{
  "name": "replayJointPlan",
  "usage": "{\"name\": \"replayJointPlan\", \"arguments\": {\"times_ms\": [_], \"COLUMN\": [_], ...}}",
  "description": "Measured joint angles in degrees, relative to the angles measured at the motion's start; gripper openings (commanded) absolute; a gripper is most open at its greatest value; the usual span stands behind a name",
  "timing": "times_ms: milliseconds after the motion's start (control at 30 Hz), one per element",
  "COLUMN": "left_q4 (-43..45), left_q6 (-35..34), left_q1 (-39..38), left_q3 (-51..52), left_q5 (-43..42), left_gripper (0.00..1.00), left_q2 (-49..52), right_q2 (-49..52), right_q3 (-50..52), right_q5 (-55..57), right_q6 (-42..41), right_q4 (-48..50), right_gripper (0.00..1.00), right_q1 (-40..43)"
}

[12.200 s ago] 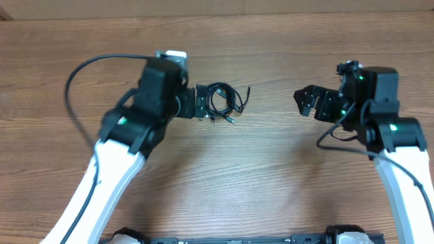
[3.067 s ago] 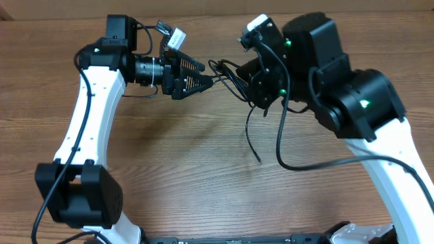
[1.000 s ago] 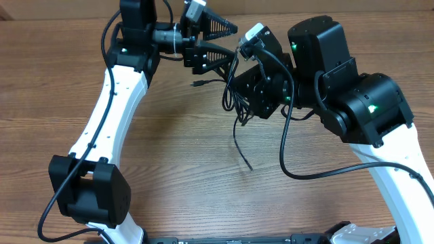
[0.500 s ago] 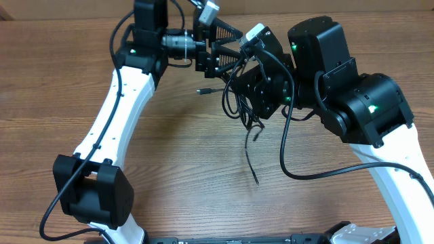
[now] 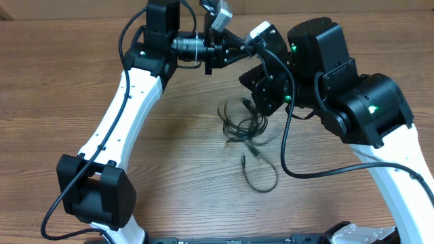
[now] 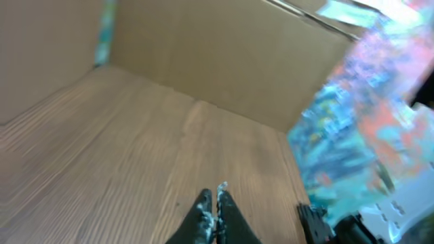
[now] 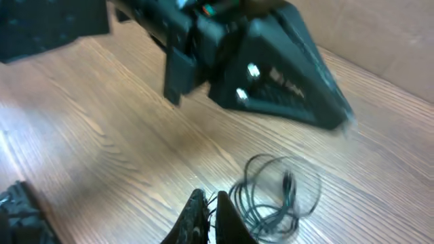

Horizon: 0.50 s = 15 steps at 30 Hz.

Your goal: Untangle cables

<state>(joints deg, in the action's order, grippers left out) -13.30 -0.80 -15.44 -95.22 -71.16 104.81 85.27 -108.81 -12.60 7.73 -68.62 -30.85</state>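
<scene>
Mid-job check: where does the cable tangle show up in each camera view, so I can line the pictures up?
Overhead: the cables lie loose near the middle of the picture, trailing down and right.
Left wrist: not in it.
Right wrist: the cables coil near the bottom edge, right of centre.
Shared landmark: the left gripper, which is the black wedge across the top of the right wrist view.

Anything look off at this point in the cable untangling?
Yes. Both grippers are closed on nothing: the left gripper and the right gripper show no cord between their fingers, while the cables lie in a loose tangle on the table below them.
</scene>
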Motion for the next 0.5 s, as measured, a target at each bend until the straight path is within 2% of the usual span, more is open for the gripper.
{"name": "replayJointPlan", "arguments": {"times_ms": [33,67,100,133,167,233,333,367,500], "left_q4": [-0.04,-0.13,-0.44,-0.76,-1.68,-3.76,-8.02,-9.46,-15.91], "left_q6": [-1.46,-2.95,-4.44,-5.90,-7.54,-9.55,-11.37,-11.47,-11.13], "left_q1": [0.74,1.66,2.75,3.98,5.51,8.52,12.37,13.38,15.02], "left_q3": [0.00,0.00,0.00,0.00,-0.02,-0.02,-0.02,-0.02,-0.02], "left_q5": [0.98,1.77,2.40,2.89,3.26,4.02,4.66,4.83,7.96], "left_gripper": [0.04,0.10,0.23,0.39,0.52,0.66,0.84,0.87,0.90], "left_q2": [0.00,0.00,0.00,0.00,0.00,0.00,0.00,0.00,-0.07], "right_q2": [0.00,0.00,0.00,0.00,0.02,0.20,1.31,1.88,6.14], "right_q3": [0.00,0.00,0.00,0.00,0.00,0.00,0.66,1.38,5.62], "right_q5": [0.87,1.62,2.43,3.23,4.11,5.11,6.14,6.54,8.61], "right_q6": [-0.02,0.02,0.07,0.07,0.00,0.02,0.15,0.02,-1.66], "right_q4": [-0.09,-0.22,-0.44,-0.87,-1.18,-1.53,-1.31,-1.01,2.82], "right_gripper": [0.06,0.24,0.48,0.66,0.76,0.83,0.85,0.85,0.85], "right_q1": [0.00,0.00,0.00,0.00,0.00,0.00,0.00,0.00,0.00]}}
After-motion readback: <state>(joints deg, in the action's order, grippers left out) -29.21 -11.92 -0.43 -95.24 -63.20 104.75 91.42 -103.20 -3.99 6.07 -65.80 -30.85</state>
